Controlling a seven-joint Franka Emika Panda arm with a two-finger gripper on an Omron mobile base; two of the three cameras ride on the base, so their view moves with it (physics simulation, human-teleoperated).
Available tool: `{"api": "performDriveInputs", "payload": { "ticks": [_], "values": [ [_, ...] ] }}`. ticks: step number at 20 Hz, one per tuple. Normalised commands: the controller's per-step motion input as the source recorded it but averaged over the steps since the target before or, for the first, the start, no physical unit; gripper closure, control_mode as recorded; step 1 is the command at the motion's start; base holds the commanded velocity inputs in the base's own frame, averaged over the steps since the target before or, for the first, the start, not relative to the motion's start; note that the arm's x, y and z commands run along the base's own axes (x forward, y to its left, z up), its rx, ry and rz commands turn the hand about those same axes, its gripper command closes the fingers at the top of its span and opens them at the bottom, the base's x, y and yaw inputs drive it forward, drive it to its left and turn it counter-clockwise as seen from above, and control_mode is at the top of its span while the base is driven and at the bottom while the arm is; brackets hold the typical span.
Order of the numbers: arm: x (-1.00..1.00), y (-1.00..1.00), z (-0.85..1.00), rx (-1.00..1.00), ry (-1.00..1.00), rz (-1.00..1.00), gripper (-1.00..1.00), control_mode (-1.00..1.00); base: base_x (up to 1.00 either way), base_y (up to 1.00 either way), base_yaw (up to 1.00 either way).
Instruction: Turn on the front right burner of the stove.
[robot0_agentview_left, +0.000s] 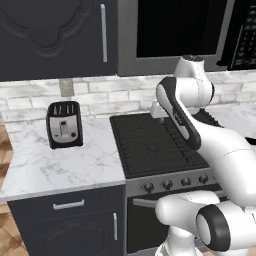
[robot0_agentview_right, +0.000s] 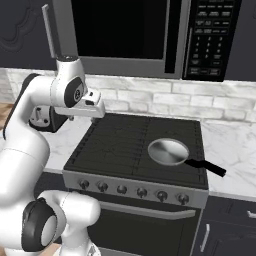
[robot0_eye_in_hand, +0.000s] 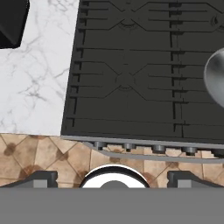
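From here I see the wide stove with its black grated cooktop (robot0_agentview_right: 135, 145) in the middle of the right base view, set between stretches of white marble table (robot0_agentview_left: 60, 160). Its front right burner, a black cast-iron grate section (robot0_agentview_right: 172, 162), sits at centre right of that frame, and a round silver pan with a black handle (robot0_agentview_right: 169, 151) rests on it, the handle pointing to the lower right. The row of small round dark knobs (robot0_agentview_right: 132, 190) runs along the steel front strip below the grates.

My claw (robot0_eye_in_hand: 113, 175) hangs above the cooktop's left half; in the hand view its two dark fingertips (robot0_eye_in_hand: 41, 178) sit far apart at the bottom corners, so it looks spread and holds nothing, though little of them shows.

A black toaster (robot0_agentview_left: 64, 124) stands on the table at the left of the left base view, and a steel-framed black microwave (robot0_agentview_right: 130, 35) fills the top of the right base view.
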Motion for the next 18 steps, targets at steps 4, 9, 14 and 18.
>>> {"api": "performDriveInputs", "payload": {
  "ticks": [4, 9, 14, 18],
  "values": [
    [0.0, 0.0, 0.0, 0.0, 0.0, 0.0, -1.0, 1.0, 0.0, 0.0, 0.0],
    [0.0, 0.0, 0.0, 0.0, 0.0, 0.0, -1.0, 1.0, 0.0, 0.0, 0.0],
    [0.0, 0.0, 0.0, 0.0, 0.0, 0.0, -1.0, 1.0, 0.0, 0.0, 0.0],
    [0.0, -0.12, -0.05, 0.0, 0.0, 0.0, -1.0, -1.0, 0.0, 0.0, 0.0]
  ]
}}
